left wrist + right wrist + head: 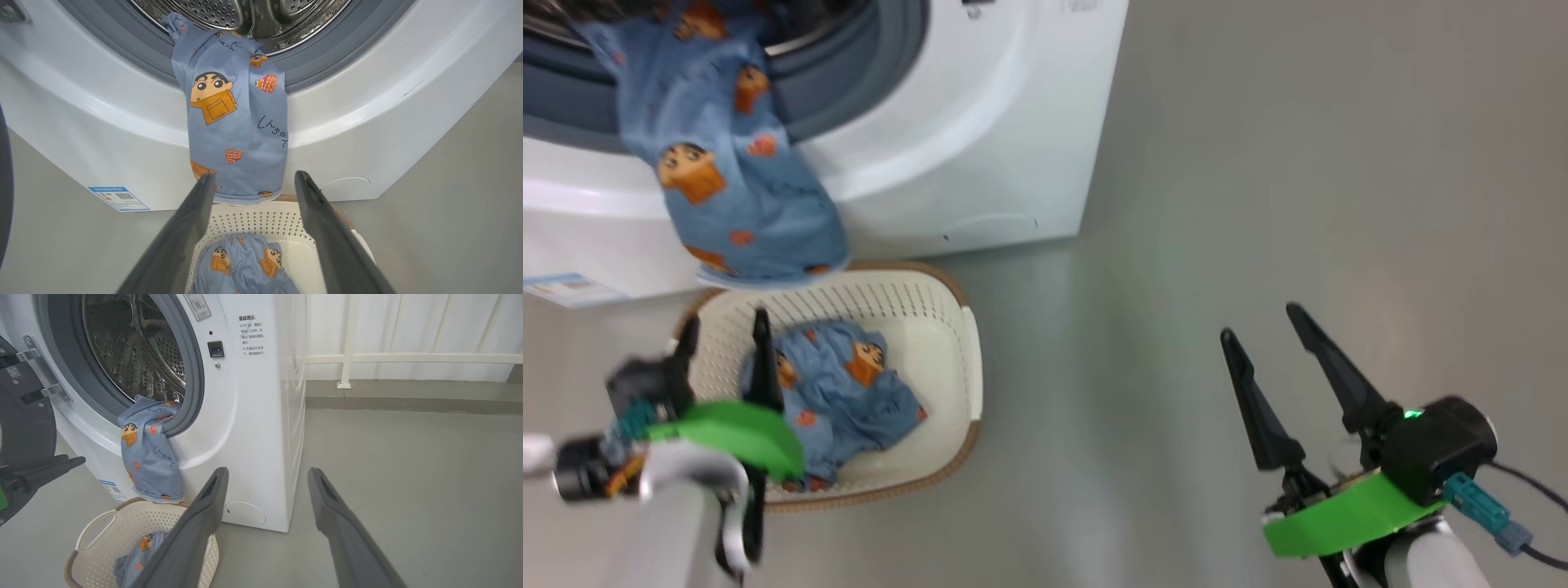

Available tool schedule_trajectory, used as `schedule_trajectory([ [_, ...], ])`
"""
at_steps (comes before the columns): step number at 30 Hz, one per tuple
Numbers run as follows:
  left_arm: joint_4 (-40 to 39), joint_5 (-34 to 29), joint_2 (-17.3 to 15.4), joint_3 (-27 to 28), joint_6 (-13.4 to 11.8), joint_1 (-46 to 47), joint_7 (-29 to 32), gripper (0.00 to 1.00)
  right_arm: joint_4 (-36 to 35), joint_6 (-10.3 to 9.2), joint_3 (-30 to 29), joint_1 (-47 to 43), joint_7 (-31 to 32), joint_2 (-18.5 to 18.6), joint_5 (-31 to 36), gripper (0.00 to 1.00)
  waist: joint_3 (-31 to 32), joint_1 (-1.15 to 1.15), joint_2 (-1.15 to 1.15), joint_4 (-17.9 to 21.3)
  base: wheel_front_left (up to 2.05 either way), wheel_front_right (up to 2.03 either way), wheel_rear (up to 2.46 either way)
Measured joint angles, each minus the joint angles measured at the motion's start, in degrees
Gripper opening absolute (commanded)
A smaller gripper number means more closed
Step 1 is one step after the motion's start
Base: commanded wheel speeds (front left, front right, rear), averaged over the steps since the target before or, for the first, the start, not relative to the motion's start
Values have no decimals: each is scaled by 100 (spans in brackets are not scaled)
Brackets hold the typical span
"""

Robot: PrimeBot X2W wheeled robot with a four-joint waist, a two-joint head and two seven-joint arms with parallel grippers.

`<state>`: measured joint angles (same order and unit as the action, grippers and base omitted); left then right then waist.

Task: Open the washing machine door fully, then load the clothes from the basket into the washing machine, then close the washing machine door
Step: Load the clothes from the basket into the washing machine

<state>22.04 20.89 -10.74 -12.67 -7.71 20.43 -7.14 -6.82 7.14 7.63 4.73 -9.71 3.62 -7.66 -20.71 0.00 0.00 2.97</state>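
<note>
White front-load washing machine (253, 428) stood with its door (32, 428) swung open to the side, steel drum (229, 16) exposed. One light blue cartoon-print garment (233, 122) hung half out of the drum over the grey seal (327, 61), hem just above the basket (952, 343). Second garment (845, 396) lay crumpled inside that cream perforated basket, on the floor close to the machine's front.

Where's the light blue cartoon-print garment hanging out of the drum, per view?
Head view: light blue garment upper left.
Left wrist view: garment centre.
Right wrist view: garment left of centre.
Shared landmark: cream-white perforated plastic basket under its hem.
</note>
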Motion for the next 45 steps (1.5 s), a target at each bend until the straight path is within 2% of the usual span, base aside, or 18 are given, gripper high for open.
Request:
schedule_trajectory([
  [6,1056,113,-51,134,207,1193,58,100,53,0,82,417,-177,-1,-53,100,-557,0,0,157,0,0,0],
  [12,1998,222,-316,301,393,2134,94,100,214,0,213,750,-331,-3,-214,100,-1047,0,0,411,0,0,0],
  [24,3106,248,-671,427,392,3310,-91,100,537,0,470,1151,-455,-33,-386,100,-1732,0,0,964,0,0,0],
  [25,3249,248,-671,433,386,3384,-154,48,560,0,481,1185,-459,-33,-404,100,-1778,0,0,1028,0,0,0],
  [27,3373,248,-671,432,386,3428,-198,0,567,0,486,1184,-459,-35,-411,100,-1799,0,0,1069,0,0,0],
  [37,3740,303,-620,403,453,3445,-385,0,552,0,464,1179,-460,-41,-411,100,-1694,0,0,979,0,0,0],
  [41,3739,311,-534,327,622,3442,-365,0,533,0,439,1162,-460,-41,-409,100,-1640,0,0,867,0,0,0],
  [45,3615,337,-528,179,869,3410,-92,0,514,0,409,1141,-460,-41,-359,100,-1565,0,0,734,0,0,0],
])
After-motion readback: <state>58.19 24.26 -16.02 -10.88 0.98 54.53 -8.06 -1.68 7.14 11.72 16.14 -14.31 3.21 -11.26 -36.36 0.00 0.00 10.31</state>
